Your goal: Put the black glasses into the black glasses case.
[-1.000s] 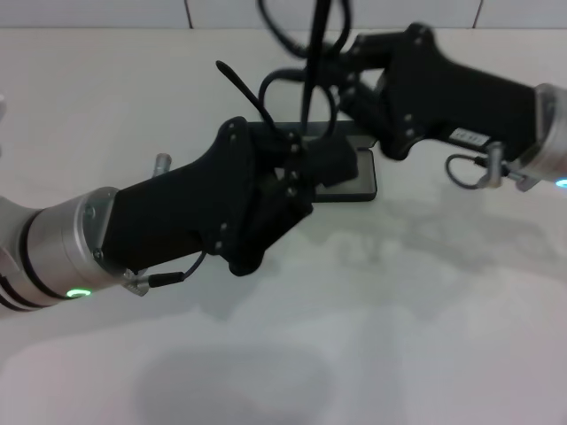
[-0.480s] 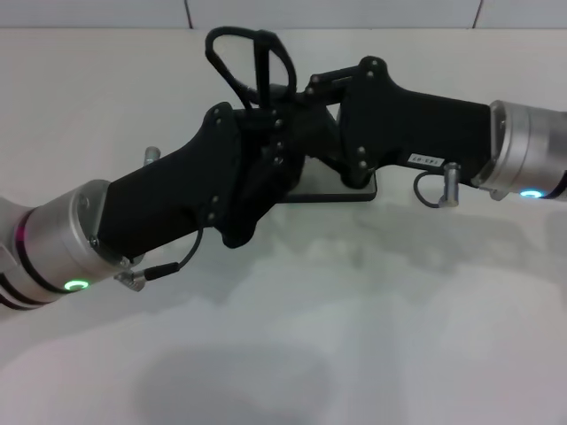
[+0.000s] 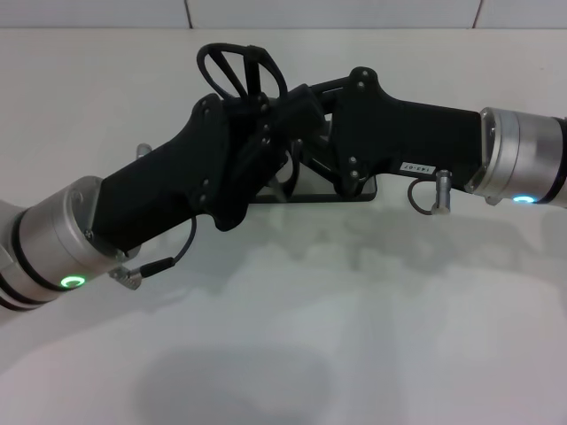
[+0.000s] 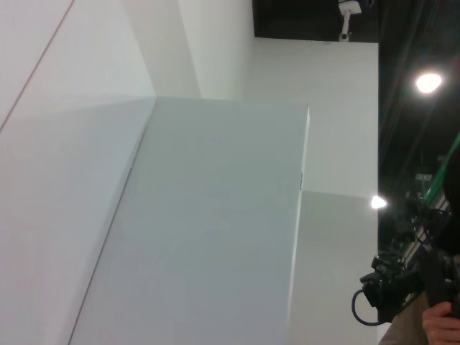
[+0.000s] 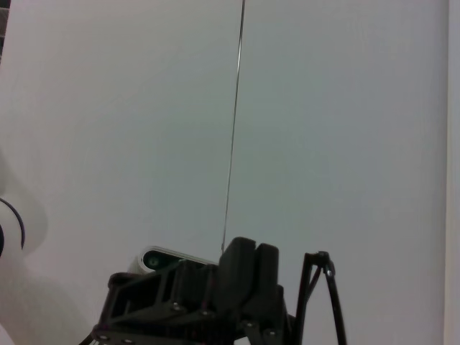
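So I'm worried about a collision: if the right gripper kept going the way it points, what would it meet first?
Most likely the left gripper: the right gripper points straight at it, and they already seem to meet around the black glasses. Depth is unclear.

Matt black plastic end effectors (image 3: 282,133), thin glossy black glasses (image 3: 232,73), smooth matt white table (image 3: 354,336).

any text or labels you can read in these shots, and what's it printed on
A small white label with dark characters sits on the side of the right gripper housing in the head view: too small and blurred to read.
The black glasses case is mostly hidden under both grippers; no lettering shows.
The black glasses bear no visible text.
Both wrist views: none.
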